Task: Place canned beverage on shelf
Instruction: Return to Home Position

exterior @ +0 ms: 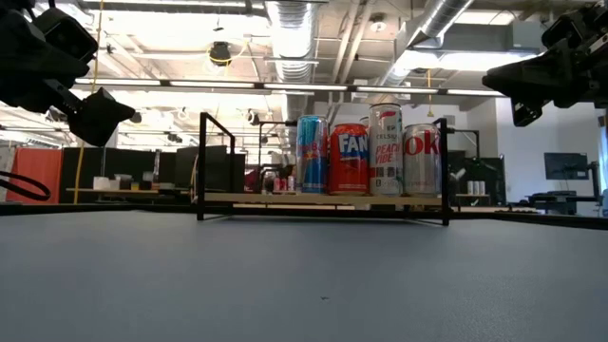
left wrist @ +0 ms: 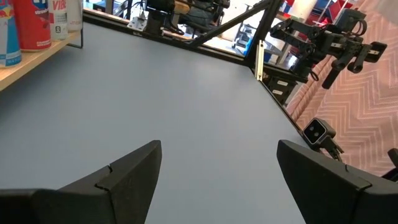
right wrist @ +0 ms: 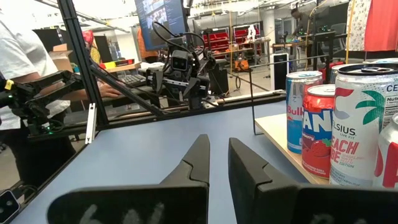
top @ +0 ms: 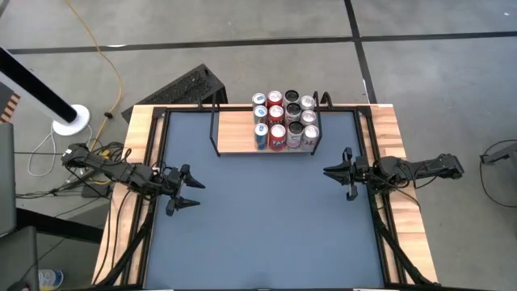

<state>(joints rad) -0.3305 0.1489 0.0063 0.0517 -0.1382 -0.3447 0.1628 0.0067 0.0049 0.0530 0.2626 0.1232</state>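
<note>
Soda cans [top: 284, 121] are being carried in rows by the shelf [top: 237, 142] at the far edge of the table [top: 266, 230]. The left gripper [top: 195, 194] is being held over the left side, jaws wide. The right gripper [top: 328, 170] is being held opposite, jaws narrow and holding nothing.

a: where is the shelf [top: 234, 142]?
b: at the far end of the table [top: 266, 234], in the middle. it is a light wood board with thin black wire at both ends.
a: what stands on it?
b: cans, all upright, packed close on its right part, in four lines of three. the blue cans [top: 260, 114] are leftmost, then the red cans [top: 276, 112], then the dark-topped cans [top: 292, 108], then the silver cans [top: 308, 117].
</note>
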